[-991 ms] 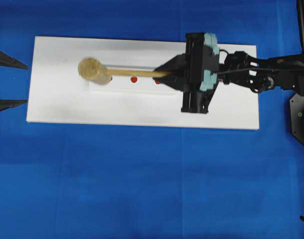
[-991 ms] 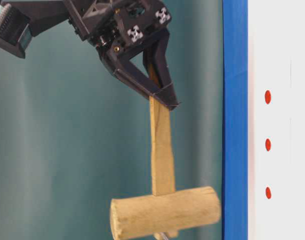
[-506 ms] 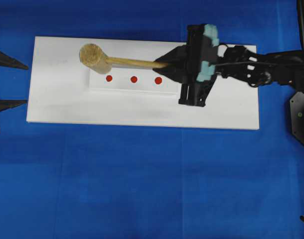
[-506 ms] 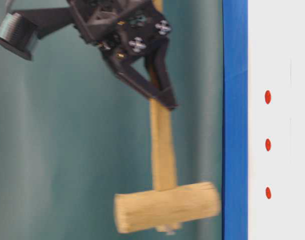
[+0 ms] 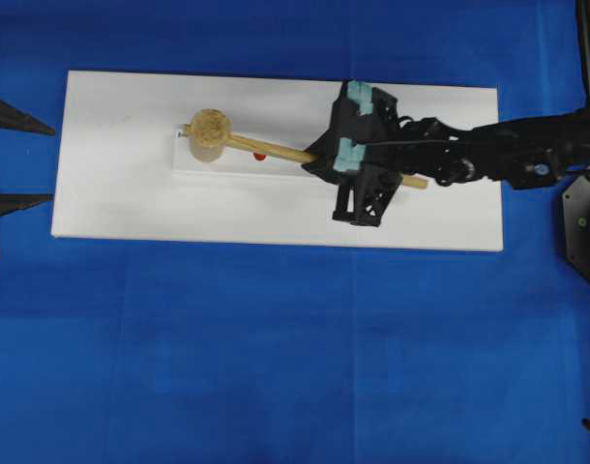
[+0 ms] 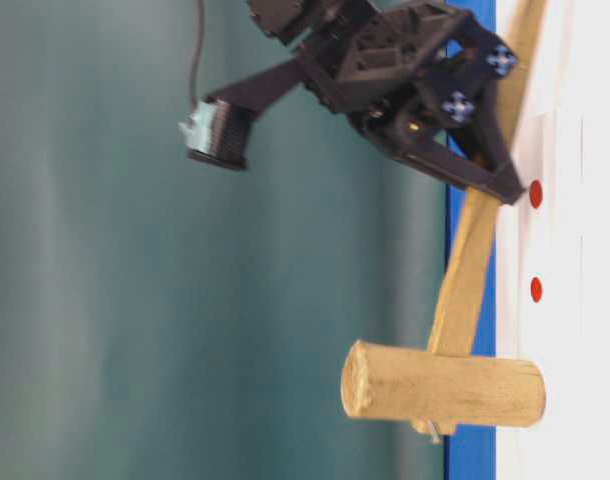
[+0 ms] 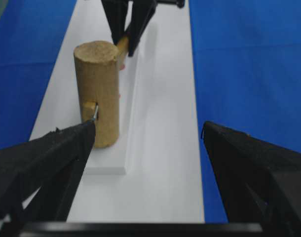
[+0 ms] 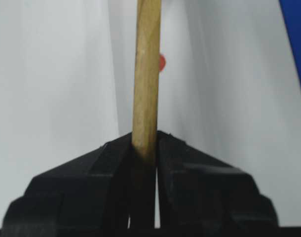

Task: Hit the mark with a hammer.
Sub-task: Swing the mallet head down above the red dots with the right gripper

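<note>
So the right gripper [image 5: 314, 157] is clamped tight on the handle of the hammer [image 5: 210, 133], roughly mid-shaft, with the handle end poking out behind the wrist toward the right of the overhead frame. The mallet head sits at the left end of the little raised white strip [image 5: 276, 166] on the white board [image 5: 111, 193], upper middle of that view. In the table-level shot the head's end face looks pressed against the white surface, covering the lowest spot, with two red marks [image 6: 535, 290] still showing. One red dot [image 8: 162, 62] peeks out beside the shaft in the right wrist view. The left gripper [image 7: 145, 143] sits at the left edge with its jaws spread wide, gripping nothing, pointed at the mallet head
</note>
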Robot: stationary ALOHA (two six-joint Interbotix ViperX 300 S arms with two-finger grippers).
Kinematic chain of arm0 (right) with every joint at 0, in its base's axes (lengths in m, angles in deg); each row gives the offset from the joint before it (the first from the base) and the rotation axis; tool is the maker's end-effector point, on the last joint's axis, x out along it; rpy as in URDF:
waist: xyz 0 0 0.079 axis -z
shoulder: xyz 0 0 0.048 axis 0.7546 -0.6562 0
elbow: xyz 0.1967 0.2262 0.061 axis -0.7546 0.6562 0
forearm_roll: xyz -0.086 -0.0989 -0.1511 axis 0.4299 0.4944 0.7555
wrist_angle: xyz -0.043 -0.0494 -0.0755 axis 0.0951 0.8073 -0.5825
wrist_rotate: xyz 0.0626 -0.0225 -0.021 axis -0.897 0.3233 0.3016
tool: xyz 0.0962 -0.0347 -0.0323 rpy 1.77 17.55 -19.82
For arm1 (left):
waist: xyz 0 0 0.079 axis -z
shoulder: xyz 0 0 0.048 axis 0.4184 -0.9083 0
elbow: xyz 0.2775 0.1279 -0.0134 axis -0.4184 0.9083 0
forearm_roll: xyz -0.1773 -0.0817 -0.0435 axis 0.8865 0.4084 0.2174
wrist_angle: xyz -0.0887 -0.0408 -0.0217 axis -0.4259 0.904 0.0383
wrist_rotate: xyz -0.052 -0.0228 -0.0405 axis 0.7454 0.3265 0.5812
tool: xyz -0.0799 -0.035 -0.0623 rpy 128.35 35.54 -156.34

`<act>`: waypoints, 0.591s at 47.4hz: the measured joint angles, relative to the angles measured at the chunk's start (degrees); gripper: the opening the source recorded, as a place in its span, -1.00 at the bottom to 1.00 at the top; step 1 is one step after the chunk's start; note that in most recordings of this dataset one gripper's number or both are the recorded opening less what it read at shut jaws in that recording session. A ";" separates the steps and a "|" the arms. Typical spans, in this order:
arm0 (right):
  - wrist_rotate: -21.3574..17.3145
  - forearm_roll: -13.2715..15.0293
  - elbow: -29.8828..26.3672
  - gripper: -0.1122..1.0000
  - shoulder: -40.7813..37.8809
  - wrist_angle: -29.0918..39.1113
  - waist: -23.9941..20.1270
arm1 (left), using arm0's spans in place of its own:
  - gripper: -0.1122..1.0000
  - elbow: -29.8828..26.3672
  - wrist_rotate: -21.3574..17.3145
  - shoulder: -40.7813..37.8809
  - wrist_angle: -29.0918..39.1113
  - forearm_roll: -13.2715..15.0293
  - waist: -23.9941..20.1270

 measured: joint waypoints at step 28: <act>0.09 2.02 8.35 -0.75 19.95 -2.11 -1.14 | 0.77 0.09 0.00 0.00 0.00 0.00 -0.09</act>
